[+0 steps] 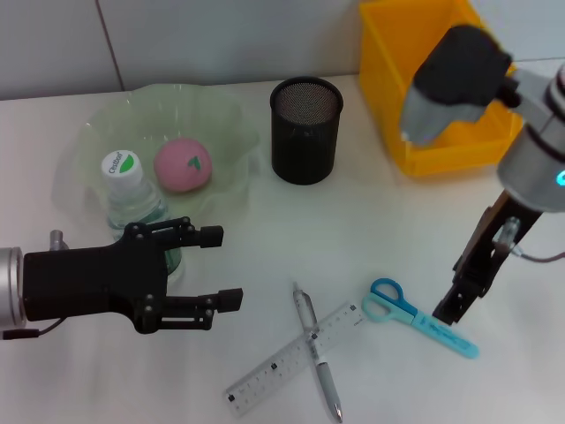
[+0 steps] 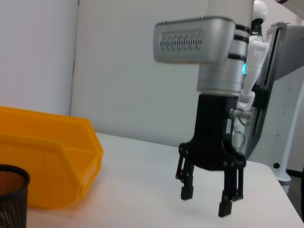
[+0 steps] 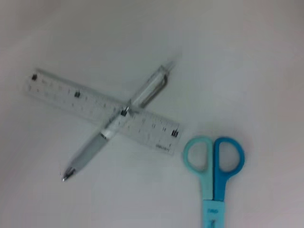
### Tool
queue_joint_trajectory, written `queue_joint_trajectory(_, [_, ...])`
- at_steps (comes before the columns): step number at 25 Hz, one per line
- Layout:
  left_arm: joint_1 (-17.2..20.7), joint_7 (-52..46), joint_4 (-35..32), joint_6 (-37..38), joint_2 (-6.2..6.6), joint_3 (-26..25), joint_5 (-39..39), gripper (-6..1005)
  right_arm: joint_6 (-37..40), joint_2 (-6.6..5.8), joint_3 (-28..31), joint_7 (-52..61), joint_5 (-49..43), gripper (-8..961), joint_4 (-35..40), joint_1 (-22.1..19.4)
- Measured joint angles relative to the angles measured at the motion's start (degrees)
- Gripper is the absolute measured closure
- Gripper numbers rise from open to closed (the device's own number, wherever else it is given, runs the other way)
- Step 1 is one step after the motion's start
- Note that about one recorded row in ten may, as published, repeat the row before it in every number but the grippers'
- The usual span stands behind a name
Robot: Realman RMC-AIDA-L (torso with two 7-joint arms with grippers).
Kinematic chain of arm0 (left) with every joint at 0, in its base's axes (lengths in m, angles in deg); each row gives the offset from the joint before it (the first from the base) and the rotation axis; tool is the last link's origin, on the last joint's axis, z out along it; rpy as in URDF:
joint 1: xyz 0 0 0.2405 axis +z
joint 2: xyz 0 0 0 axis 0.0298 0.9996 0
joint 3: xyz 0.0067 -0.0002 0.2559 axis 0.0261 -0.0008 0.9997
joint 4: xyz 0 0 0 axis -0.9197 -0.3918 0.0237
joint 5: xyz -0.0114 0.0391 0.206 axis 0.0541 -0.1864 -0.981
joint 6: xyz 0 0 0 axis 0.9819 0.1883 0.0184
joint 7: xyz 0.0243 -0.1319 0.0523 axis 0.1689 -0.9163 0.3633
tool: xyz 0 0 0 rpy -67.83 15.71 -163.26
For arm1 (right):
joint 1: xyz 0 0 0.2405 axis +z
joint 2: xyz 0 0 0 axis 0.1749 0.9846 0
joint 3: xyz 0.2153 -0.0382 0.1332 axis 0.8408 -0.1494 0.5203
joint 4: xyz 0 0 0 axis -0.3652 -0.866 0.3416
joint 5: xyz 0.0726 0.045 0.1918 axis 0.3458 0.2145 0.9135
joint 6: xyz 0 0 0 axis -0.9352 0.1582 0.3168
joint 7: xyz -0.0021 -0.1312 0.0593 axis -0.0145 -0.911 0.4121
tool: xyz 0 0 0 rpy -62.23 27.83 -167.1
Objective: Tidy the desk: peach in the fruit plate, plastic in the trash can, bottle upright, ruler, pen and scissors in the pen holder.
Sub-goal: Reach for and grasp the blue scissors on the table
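The pink peach (image 1: 184, 164) lies in the pale green fruit plate (image 1: 221, 115). The bottle (image 1: 126, 184) stands upright at the plate's front rim, just behind my left gripper (image 1: 221, 267), which is open and empty, fingers pointing right. Near the desk's front, the pen (image 1: 327, 380) lies crossed under the clear ruler (image 1: 265, 375); both show in the right wrist view, ruler on pen. The blue scissors (image 1: 393, 305) (image 3: 213, 166) lie to their right. My right gripper (image 1: 448, 311) (image 2: 206, 202) hangs open over the scissors' blade cover. Plastic is in view.
The black mesh pen holder (image 1: 305, 130) (image 2: 12, 194) stands behind the desk's middle. The yellow trash can (image 1: 441, 150) (image 2: 47, 156) sits at the back right, partly behind my right arm. A white wall runs along the desk's far edge.
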Motion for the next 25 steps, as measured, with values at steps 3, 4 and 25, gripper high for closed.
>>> queue_joint_trajectory(3, [0.02,0.00,0.00,-0.09,0.00,0.00,0.00,179,-1.62,0.06,-3.31,1.19,-0.09,214,-2.16,0.40])
queue_joint_trajectory(4, [0.05,0.00,0.01,-0.14,0.00,0.00,0.00,179,-2.22,0.07,-3.98,1.61,-0.09,214,-2.78,0.53])
queue_joint_trajectory(25, [0.57,0.71,1.32,-0.53,0.18,0.17,-0.43,179,-12.31,0.53,-12.62,4.95,1.84,217,-12.24,2.29])
